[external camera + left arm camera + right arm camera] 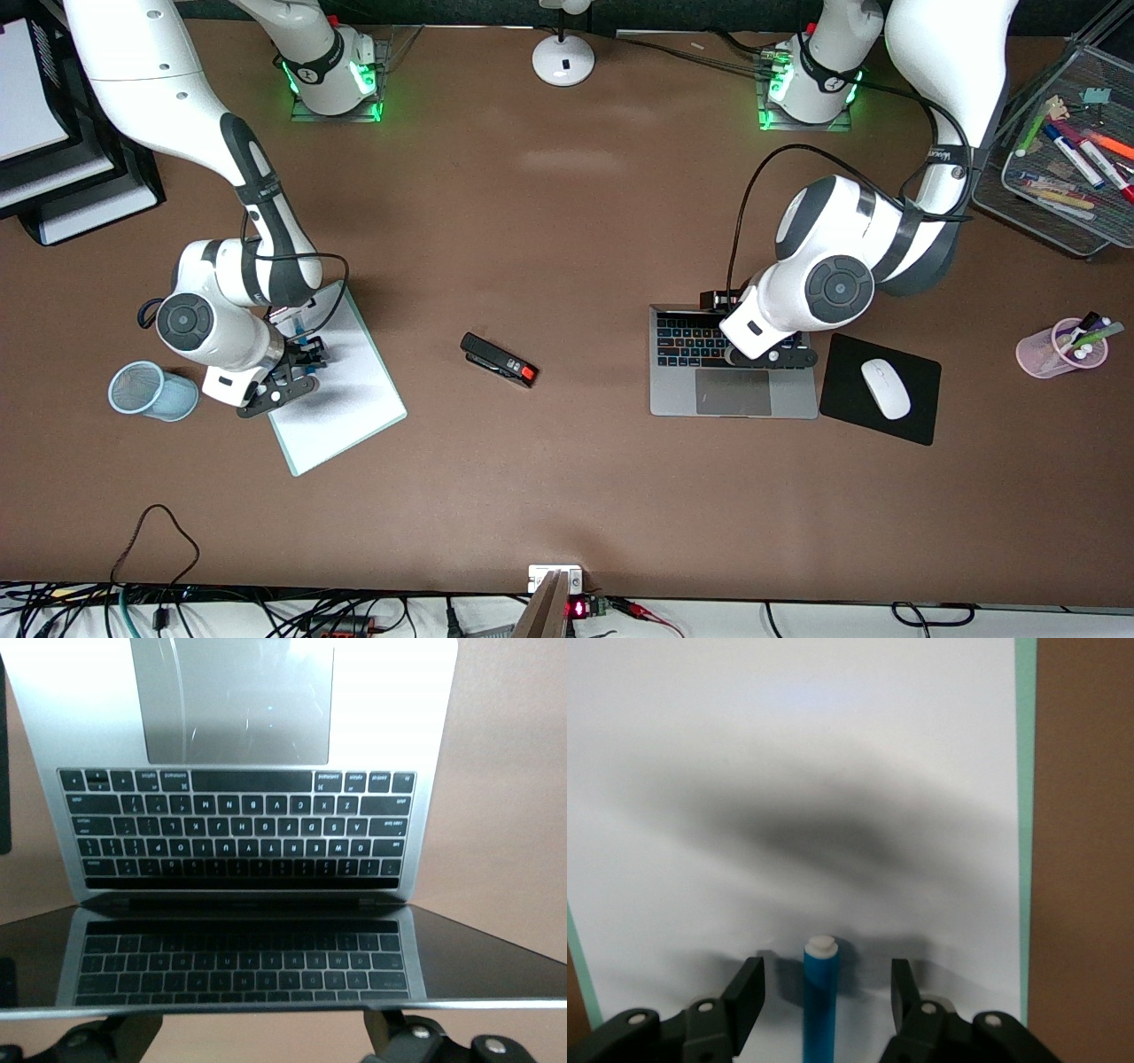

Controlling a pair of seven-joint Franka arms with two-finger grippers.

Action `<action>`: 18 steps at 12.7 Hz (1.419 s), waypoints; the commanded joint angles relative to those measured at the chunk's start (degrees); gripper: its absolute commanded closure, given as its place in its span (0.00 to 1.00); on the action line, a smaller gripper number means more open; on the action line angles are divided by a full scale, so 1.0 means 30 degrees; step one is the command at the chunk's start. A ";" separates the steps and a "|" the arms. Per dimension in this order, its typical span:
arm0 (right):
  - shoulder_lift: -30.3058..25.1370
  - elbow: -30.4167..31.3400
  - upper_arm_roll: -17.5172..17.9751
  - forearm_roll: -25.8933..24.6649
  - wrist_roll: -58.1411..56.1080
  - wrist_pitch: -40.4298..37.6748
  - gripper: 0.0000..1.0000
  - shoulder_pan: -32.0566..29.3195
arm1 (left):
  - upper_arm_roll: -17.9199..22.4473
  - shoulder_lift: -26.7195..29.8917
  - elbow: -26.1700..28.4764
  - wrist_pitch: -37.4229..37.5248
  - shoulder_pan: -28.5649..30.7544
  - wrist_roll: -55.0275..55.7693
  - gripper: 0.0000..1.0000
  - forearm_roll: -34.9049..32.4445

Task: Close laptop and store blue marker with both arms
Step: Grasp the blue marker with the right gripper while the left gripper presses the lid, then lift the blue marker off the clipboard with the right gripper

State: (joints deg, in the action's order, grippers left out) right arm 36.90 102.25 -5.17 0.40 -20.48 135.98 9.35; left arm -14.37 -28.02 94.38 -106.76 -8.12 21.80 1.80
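Note:
The laptop (733, 390) stands open toward the left arm's end of the table, keyboard and trackpad showing. In the left wrist view its base (239, 815) lies in front of the dark screen (266, 957), which mirrors the keys. My left gripper (769, 354) hangs over the keyboard, open (257, 1041), its fingers right at the screen's upper edge. The blue marker (819, 1010), white end showing, lies on a white pad (345, 399). My right gripper (306, 353) is low over it, open (824, 992), one finger on each side of the marker and not touching it.
A black stapler (499, 359) with a red end lies mid-table. A blue mesh cup (151, 390) stands beside the pad. A white mouse (886, 388) sits on a black mouse pad (842, 390) beside the laptop. A pink cup (1067, 347) and a mesh tray (1063, 159) hold markers.

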 commanded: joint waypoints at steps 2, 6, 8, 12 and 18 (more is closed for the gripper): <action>0.0178 0.0193 -0.0006 0.0336 -0.0379 0.0347 0.34 0.0018 | -0.0016 -0.0473 -0.0611 -0.0243 -0.0046 -0.0001 0.00 -0.0189; 0.0120 0.0164 -0.0006 0.0336 -0.0321 0.0318 0.47 0.0047 | -0.0045 -0.0591 -0.1168 -0.0243 -0.0017 -0.0031 0.00 -0.0189; 0.0120 0.0135 -0.0006 0.0365 -0.0263 0.0318 0.54 0.0047 | -0.0045 -0.0620 -0.1692 -0.0243 -0.0016 -0.0031 0.00 -0.0189; 0.0120 0.0135 -0.0006 0.0365 -0.0349 0.0318 0.66 0.0076 | -0.0045 -0.1088 -0.1784 -0.1233 -0.0046 -0.0031 0.00 -0.0218; 0.0120 0.0135 -0.0006 0.0336 -0.0379 0.0318 0.81 0.0252 | -0.0016 -0.1616 -0.1813 -0.1590 -0.0016 -0.0060 0.00 -0.0247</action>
State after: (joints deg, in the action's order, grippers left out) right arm 37.56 102.18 -5.10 0.48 -20.51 136.30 9.50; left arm -14.37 -31.73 90.92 -111.79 -8.12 21.80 1.80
